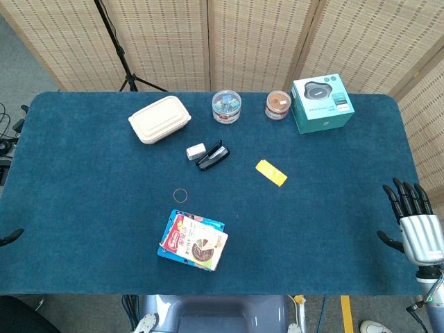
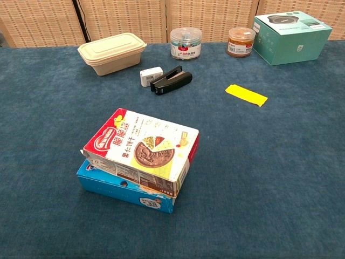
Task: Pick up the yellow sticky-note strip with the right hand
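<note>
The yellow sticky-note strip (image 1: 271, 173) lies flat, long axis diagonal.

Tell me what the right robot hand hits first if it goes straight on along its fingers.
Probably nothing: the right robot hand points up the table's right edge, past the yellow sticky-note strip and teal box. Depth is unclear.

The right hand (image 1: 416, 222) shows only in the head view, far right of the biscuit box (image 1: 193, 240), its wrist cut by the frame's edge; the chest view misses it altogether. Left of that box, a dark tip (image 1: 10, 237) pokes in at the edge, too little to identify. Print on the teal carton (image 2: 291, 30) is too small to read, and the blue box (image 2: 125, 189) lies mostly hidden beneath the biscuit box.
</note>
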